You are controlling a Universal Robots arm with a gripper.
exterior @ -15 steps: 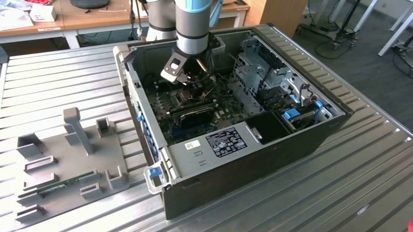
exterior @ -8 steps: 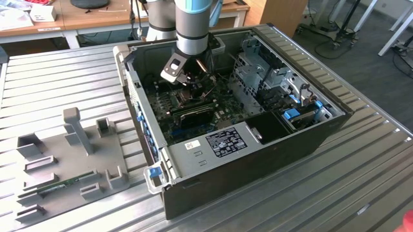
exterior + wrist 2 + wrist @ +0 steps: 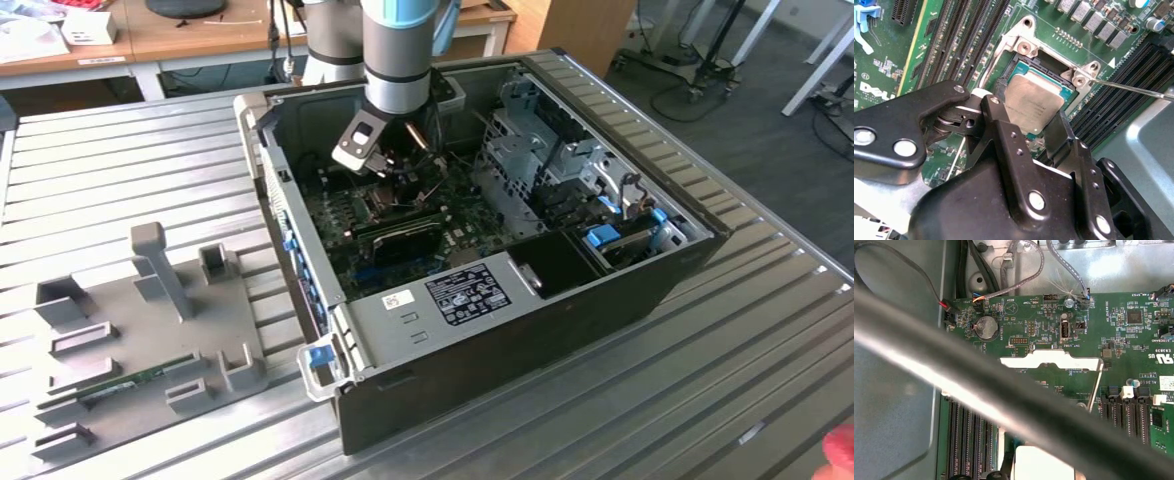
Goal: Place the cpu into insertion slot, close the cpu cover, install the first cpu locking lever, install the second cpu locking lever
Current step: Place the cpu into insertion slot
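Note:
The cpu [image 3: 1035, 100], a flat silvery-tan square on a green base, lies at the insertion slot [image 3: 1023, 64], whose dark centre and silver rim show beyond it. My gripper [image 3: 1026, 114] reaches down into the case with its black fingers [image 3: 999, 117] tight against two opposite sides of the cpu. In the exterior view the gripper [image 3: 390, 165] hangs just above the slot [image 3: 380, 205]. The cpu cover [image 3: 1051, 361], a shiny metal frame, stands swung open off the slot. A thin locking lever [image 3: 1134, 88] sticks out sideways from the slot's corner, unlatched.
Long black memory slots [image 3: 961, 35] run beside the socket. The open computer case [image 3: 534, 330] lies on a ribbed metal table, with a drive cage [image 3: 534, 150] inside. A grey fixture plate [image 3: 134, 330] with a green memory stick [image 3: 127, 385] sits at the exterior view's left.

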